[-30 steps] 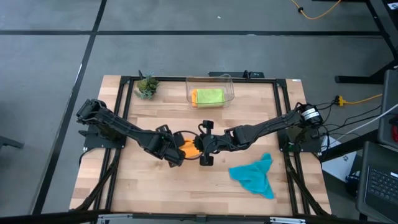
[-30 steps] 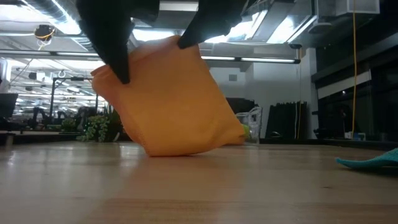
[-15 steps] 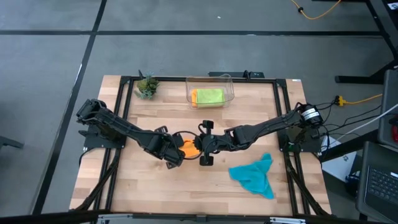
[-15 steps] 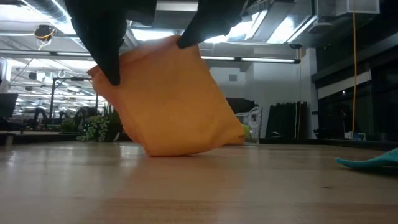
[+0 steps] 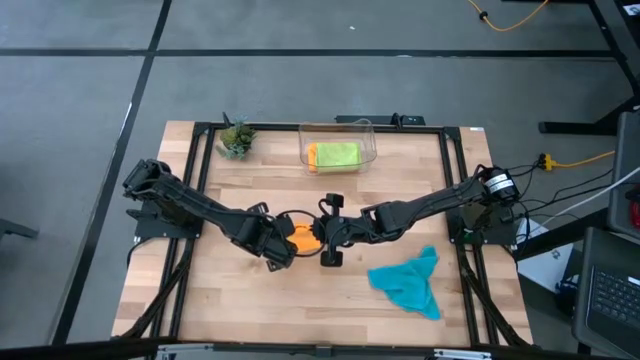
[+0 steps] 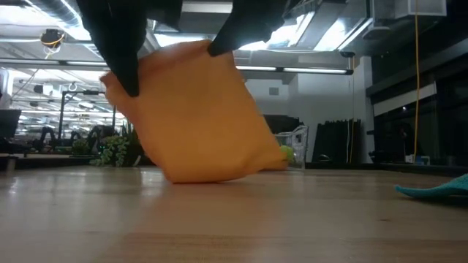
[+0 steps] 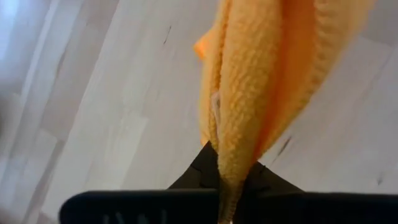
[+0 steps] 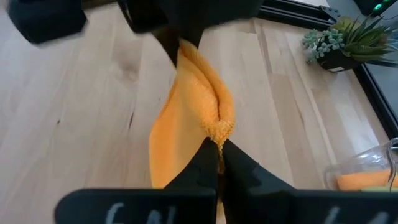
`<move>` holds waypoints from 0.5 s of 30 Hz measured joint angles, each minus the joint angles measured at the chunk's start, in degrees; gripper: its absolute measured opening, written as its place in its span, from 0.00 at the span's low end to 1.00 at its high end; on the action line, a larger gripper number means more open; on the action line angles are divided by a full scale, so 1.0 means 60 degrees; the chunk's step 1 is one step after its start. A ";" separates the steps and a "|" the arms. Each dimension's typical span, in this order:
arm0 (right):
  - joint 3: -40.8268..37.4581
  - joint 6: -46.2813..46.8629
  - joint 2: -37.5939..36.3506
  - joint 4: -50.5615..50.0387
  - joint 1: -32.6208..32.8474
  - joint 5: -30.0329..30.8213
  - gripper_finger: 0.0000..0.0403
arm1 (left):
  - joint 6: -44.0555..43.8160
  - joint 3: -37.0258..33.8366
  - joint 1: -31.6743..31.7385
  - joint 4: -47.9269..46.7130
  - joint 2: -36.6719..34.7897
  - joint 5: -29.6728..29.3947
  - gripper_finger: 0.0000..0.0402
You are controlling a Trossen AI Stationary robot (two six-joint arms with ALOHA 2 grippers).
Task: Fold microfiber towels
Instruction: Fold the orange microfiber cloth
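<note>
An orange microfiber towel (image 5: pixel 303 236) hangs at the table's middle, stretched between my two grippers as a broad sheet (image 6: pixel 197 117). My left gripper (image 5: pixel 287 243) is shut on its upper left corner and my right gripper (image 5: pixel 318 236) on its upper right corner. A teal towel (image 5: pixel 410 282) lies crumpled on the table to the near right. A lime green towel (image 5: pixel 336 154) and another orange one (image 5: pixel 312 156) lie in the clear bin (image 5: pixel 368 132) at the far edge. My left gripper pinches the orange towel's upper left corner (image 7: pixel 225 169) between its two fingers, coming steeply from above. The cloth is bunched into folds at the fingers. The towel hangs below them and its lower edge (image 6: pixel 208 175) rests on the table. My right gripper pinches the towel's upper right corner (image 8: pixel 217 135) between its two fingers, slanting down from the table's right. The cloth is gathered at the fingertips (image 6: pixel 218 48). The sheet slopes down from there to the table.
A small potted plant (image 5: pixel 236 138) stands at the far left. The black frame rails (image 5: pixel 200 160) run along the table's left, right and far sides. Bare wood (image 5: pixel 260 300) lies in front of the grippers.
My left gripper has shut on the orange towel's upper left corner, and that corner has been drawn slightly toward the table's left. My right gripper has kept its hold and the towel's lower edge stays on the table.
</note>
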 joint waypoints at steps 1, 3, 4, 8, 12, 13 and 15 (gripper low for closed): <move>0.0000 0.0000 0.0000 0.0000 0.0000 0.0000 0.00 | -0.0027 0.0162 -0.0024 -0.0256 -0.0004 0.0037 0.00; 0.0004 0.0000 0.0000 0.0013 0.0000 0.0000 0.00 | -0.0034 0.0552 -0.0099 -0.0713 -0.0011 0.0053 0.00; 0.0004 0.0009 0.0000 0.0015 0.0004 0.0000 0.00 | -0.0034 0.0783 -0.0137 -0.0940 -0.0011 0.0072 0.00; 0.0007 0.0193 0.0000 0.0029 0.0069 -0.0003 0.00 | -0.0031 0.1699 -0.0292 -0.1305 -0.0015 0.0104 0.00; 0.0010 0.0237 0.0000 0.0339 0.0361 0.0019 0.00 | -0.0093 0.2043 -0.0443 -0.1239 -0.0026 0.0555 0.00; 0.0016 0.0233 0.0000 0.0420 0.0456 0.0011 0.00 | -0.0214 0.2037 -0.0485 -0.1254 -0.0026 0.0622 0.00; 0.0018 0.0226 0.0000 0.0587 0.0656 0.0052 0.00 | -0.0449 0.2032 -0.0595 -0.1277 -0.0026 0.0773 0.00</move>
